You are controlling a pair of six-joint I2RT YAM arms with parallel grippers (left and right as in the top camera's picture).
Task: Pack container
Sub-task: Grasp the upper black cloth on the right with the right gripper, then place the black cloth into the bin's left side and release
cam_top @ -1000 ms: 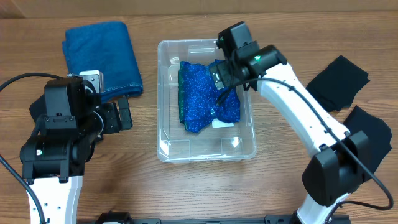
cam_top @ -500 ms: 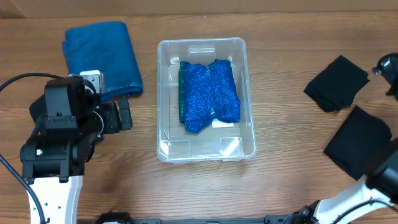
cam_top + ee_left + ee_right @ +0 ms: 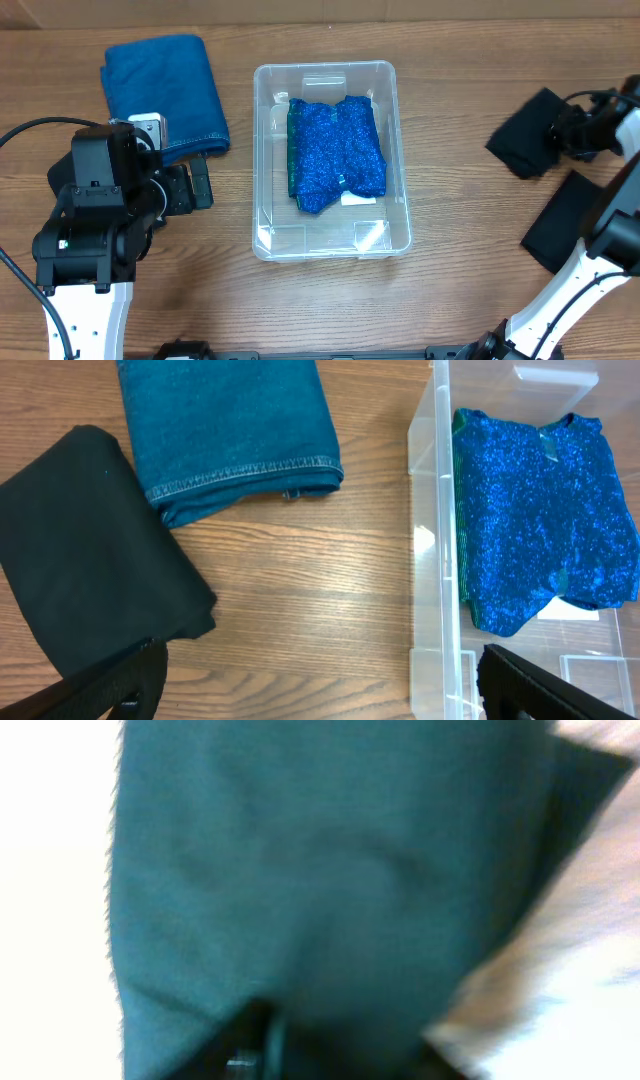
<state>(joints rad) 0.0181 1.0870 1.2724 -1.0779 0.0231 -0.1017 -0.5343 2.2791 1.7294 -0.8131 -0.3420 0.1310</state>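
The clear container (image 3: 262, 150) stands mid-table with a sparkly blue cloth (image 3: 335, 155) lying in it. In the left wrist view its wall (image 3: 428, 540) and the sparkly cloth (image 3: 540, 520) sit at the right. My left gripper (image 3: 200, 185) is open left of the container, nothing between its fingers (image 3: 110, 680). My right gripper (image 3: 562, 135) is at the far right, down on a folded black cloth (image 3: 520, 140). The right wrist view is blurred, with dark cloth (image 3: 320, 870) filling it up to the jaws, so whether they are open or shut does not show.
A folded blue denim cloth (image 3: 165, 85) lies at the back left, also seen from the left wrist (image 3: 230, 430). Another black cloth (image 3: 80, 550) lies under my left arm. A second black cloth (image 3: 565, 215) lies at the right, near the right arm's base.
My right arm has swung from over the container out to the far right and come down on the black cloth. The left arm has not moved.
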